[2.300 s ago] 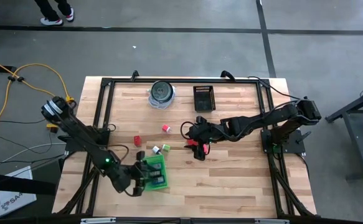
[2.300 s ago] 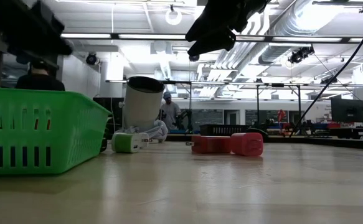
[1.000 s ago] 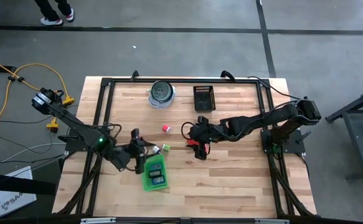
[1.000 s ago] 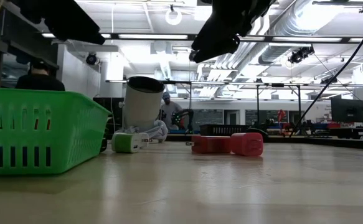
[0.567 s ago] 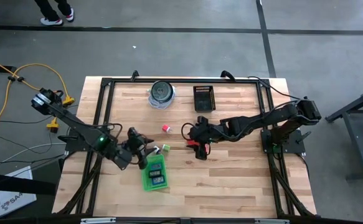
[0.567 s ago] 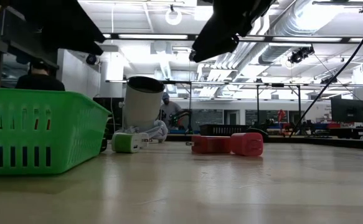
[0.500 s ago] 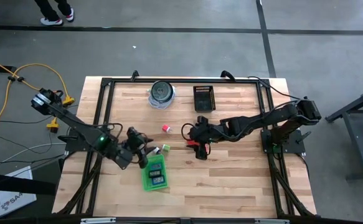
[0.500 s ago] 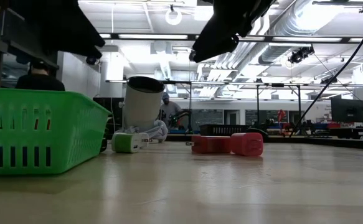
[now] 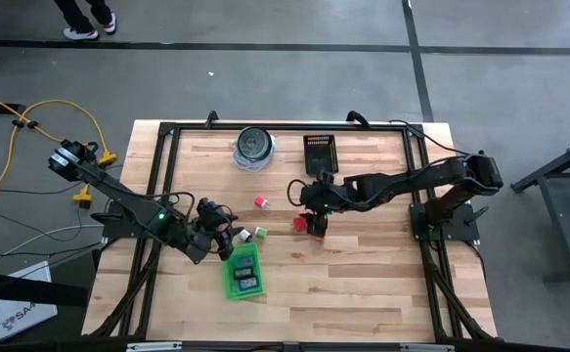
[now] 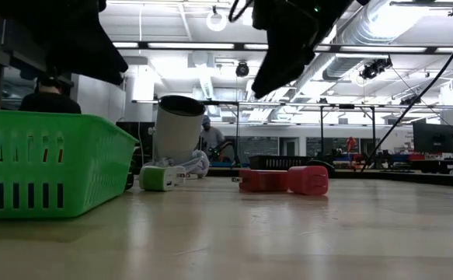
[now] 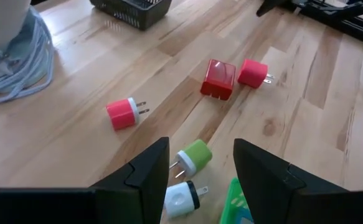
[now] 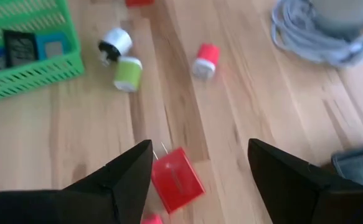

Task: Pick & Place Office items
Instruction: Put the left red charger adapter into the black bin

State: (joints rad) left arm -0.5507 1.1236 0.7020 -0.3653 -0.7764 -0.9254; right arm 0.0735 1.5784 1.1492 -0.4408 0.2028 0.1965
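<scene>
The left gripper (image 11: pixel 197 171) hangs open above the green charger (image 11: pixel 192 156) and white charger (image 11: pixel 181 198), which lie close together, so one may get knocked aside. The right gripper (image 12: pixel 197 177), also open and empty, hovers over the red block (image 12: pixel 177 179); the pink plug (image 11: pixel 252 73) touching it could be dragged along.

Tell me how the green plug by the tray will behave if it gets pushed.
The green plug looks rounded and lies on its side, so it may roll. It seems small, hard plastic: probably light and stiff. Its thin prongs could snag the white plug beside it.

no readable text, labels or numbers on the plugs
</scene>
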